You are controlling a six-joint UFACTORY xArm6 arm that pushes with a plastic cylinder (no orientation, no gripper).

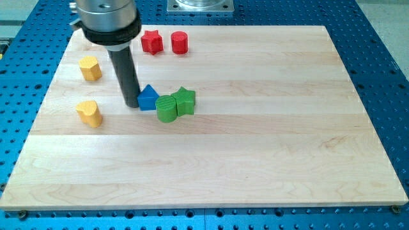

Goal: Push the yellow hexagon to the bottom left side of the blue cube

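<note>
My tip (131,103) stands on the board at the left edge of a blue block (148,98), touching or nearly touching it. The blue block looks triangular on top. A yellow block (90,68), roughly hexagonal, sits at the view's upper left, well left and above the tip. A second yellow block (89,113), rounded like a heart, lies left of the tip and slightly lower. The rod's thick dark body rises from the tip to the view's top.
A green cylinder-like block (167,108) and a green star (184,100) touch each other just right of the blue block. A red star (151,41) and a red cylinder (180,43) sit near the board's top edge. The wooden board (268,140) lies on a blue perforated table.
</note>
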